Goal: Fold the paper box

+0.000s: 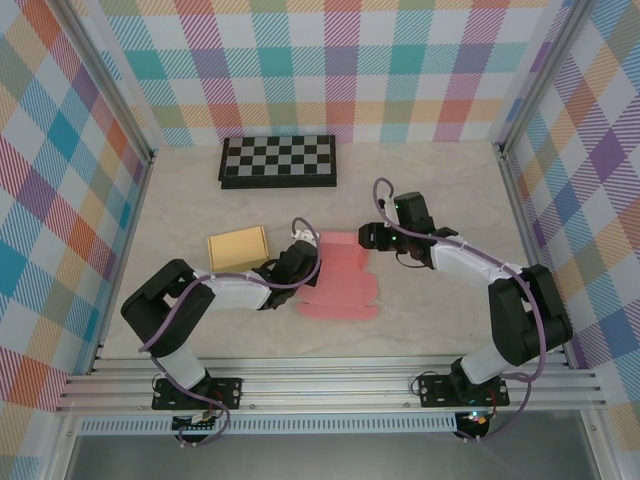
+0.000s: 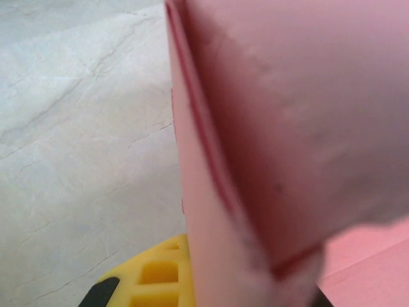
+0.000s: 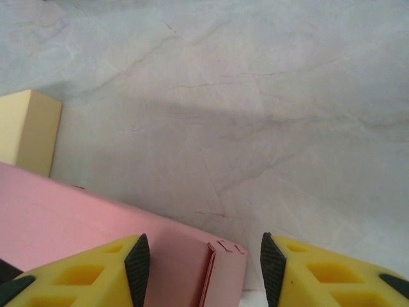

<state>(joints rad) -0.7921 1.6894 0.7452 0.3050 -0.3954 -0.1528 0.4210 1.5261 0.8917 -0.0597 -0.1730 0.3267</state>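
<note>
The pink paper box lies near the middle of the bench. It is partly formed: its far part is raised, while a flat panel with flaps spreads towards us. A yellow box sits near it on the left.

The left end effector is clenched at the box's left side. In its wrist view a raised pink wall runs right down into the fingers, so we judge that it pinches that wall. The right end effector is released, its fingers apart over the right-hand edge of a pink panel, where small locking tabs show.

We take the step in hand to be raising and locking a side wall. To do it well, we use the left pinch as a steady anchor so the sheet does not slide. We bring the right fingers onto the panel edge near the crease, not at the corner. We fold slowly along the scored line, since thin card buckles easily.
</note>
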